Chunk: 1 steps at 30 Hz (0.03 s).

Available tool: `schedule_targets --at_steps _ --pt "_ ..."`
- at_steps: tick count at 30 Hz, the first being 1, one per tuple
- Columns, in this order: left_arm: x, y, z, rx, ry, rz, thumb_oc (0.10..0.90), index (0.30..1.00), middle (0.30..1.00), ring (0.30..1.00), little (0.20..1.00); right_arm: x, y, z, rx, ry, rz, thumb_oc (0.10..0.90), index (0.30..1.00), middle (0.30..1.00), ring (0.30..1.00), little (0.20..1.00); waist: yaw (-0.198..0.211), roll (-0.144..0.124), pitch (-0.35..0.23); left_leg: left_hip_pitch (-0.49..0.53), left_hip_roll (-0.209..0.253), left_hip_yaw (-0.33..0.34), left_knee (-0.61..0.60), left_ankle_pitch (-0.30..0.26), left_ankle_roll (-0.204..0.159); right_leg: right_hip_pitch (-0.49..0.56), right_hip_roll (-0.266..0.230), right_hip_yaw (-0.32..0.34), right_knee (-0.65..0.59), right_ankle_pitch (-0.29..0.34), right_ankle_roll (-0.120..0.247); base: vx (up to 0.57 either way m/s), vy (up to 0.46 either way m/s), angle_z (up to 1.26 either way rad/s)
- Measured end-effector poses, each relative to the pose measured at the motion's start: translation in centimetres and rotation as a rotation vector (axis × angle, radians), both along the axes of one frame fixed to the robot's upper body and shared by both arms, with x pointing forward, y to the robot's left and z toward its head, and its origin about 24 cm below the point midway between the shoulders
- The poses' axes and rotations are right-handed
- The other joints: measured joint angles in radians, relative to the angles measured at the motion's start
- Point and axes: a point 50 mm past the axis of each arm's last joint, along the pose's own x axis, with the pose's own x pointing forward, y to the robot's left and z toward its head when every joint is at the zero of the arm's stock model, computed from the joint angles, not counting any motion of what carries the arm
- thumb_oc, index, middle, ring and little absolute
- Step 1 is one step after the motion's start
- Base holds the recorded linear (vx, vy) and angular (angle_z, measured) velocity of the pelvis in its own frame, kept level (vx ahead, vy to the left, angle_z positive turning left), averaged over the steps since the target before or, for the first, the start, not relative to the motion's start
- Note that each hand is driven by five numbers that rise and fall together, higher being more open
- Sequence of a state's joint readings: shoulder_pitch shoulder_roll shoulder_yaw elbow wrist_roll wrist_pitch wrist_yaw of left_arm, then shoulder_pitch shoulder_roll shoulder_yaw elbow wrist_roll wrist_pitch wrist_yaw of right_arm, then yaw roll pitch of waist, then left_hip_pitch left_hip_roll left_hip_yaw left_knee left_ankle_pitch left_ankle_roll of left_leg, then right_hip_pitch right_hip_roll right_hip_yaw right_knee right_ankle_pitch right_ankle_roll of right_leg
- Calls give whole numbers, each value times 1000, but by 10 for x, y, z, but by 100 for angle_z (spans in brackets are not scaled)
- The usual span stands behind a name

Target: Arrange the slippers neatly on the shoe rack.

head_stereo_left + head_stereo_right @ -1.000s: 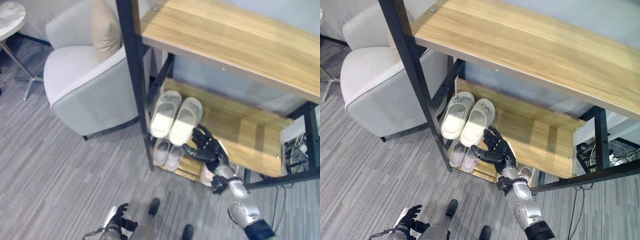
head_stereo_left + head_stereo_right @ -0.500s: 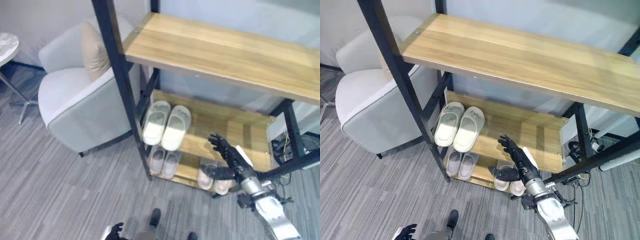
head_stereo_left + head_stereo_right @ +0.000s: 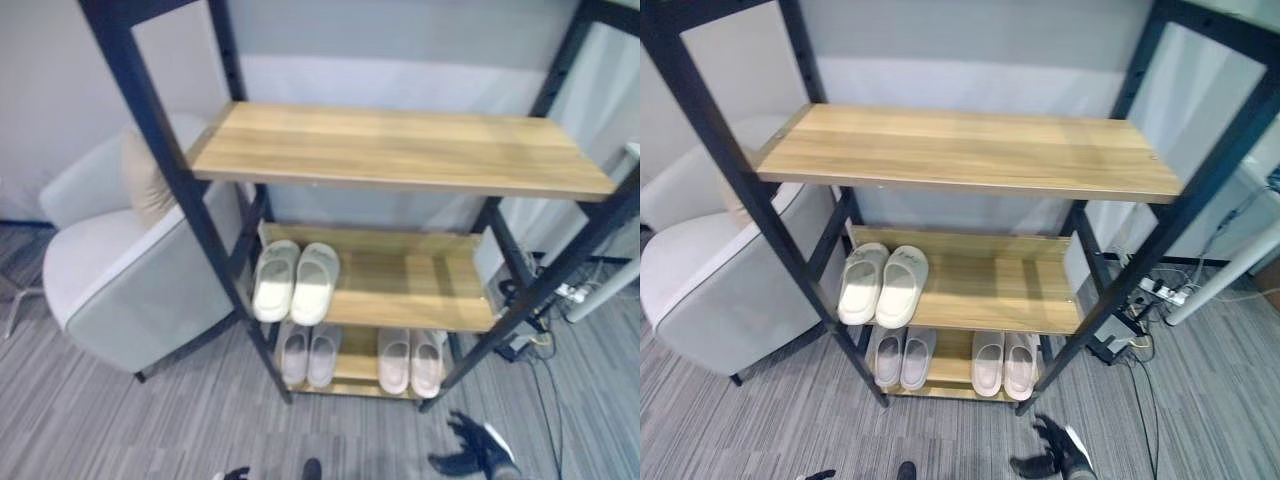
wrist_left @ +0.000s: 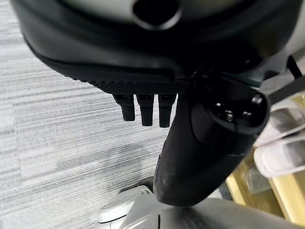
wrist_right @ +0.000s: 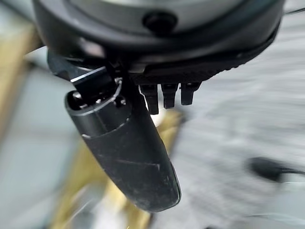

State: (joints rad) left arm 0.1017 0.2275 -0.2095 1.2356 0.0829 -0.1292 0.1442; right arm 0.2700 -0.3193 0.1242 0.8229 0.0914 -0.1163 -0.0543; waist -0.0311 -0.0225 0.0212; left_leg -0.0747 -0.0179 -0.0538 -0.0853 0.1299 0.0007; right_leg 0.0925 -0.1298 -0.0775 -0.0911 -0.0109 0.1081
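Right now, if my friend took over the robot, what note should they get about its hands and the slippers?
Right hand: open, holding nothing, low over the floor in front of the shoe rack.
Left hand: open, holding nothing, hanging above the carpet.
Slippers: cream pair side by side on the middle shelf, left end. Grey pair and pink pair side by side on the bottom shelf.
Done: all three pairs sit on the rack in tidy pairs.
Left: apparently nothing; just check that no slipper lies on the floor out of view.

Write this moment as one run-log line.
right hand: open, low before rack | left hand: open, idle | slippers: three pairs shelved | shoe rack: top bare
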Motion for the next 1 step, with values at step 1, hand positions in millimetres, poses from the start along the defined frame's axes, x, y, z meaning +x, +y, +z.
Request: schedule_targets --at_steps 1 --pt "-2 1 -1 3 12 1 800 900 900 900 900 -6 -1 -5 -8 31 -21 800 900 900 900 900 -2 1 -1 5 3 7 0 -2 -2 1 3 7 0 1 -1 -43 -112 -26"
